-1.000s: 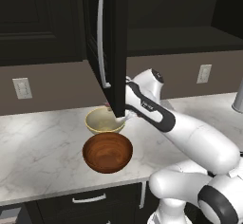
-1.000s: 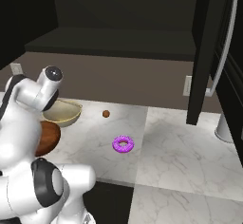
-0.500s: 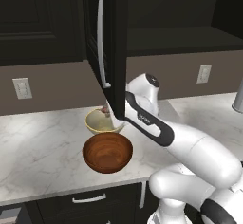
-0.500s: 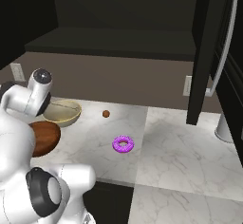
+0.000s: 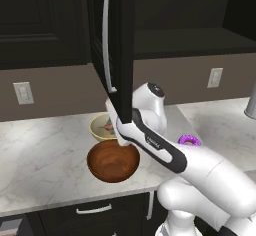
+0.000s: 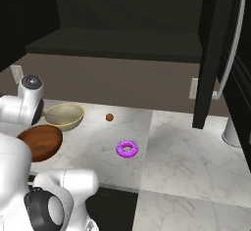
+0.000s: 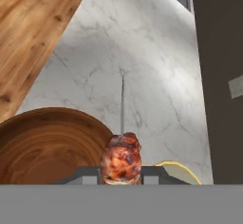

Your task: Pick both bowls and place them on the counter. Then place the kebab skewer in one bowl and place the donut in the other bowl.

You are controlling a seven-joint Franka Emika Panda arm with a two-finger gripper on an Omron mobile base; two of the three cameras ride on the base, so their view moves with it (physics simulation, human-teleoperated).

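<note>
We see a counter (image 5: 45, 160) of white marble with grey veins, polished and smooth. The dark reddish-brown bowl (image 5: 113, 161) shows wood grain with a satin sheen; the pale cream-yellow bowl (image 6: 64, 116) looks glossy, like glazed ceramic. The kebab skewer (image 7: 122, 137) has a thin bright metal stick and rough, glistening browned meat. The donut (image 6: 127, 149) carries glossy purple icing. The cabinet door (image 5: 124, 50) is matt black, its handle (image 5: 105, 35) brushed metal.

no legible text, faint mark on arm (image 5: 150, 141) unreadable
</note>
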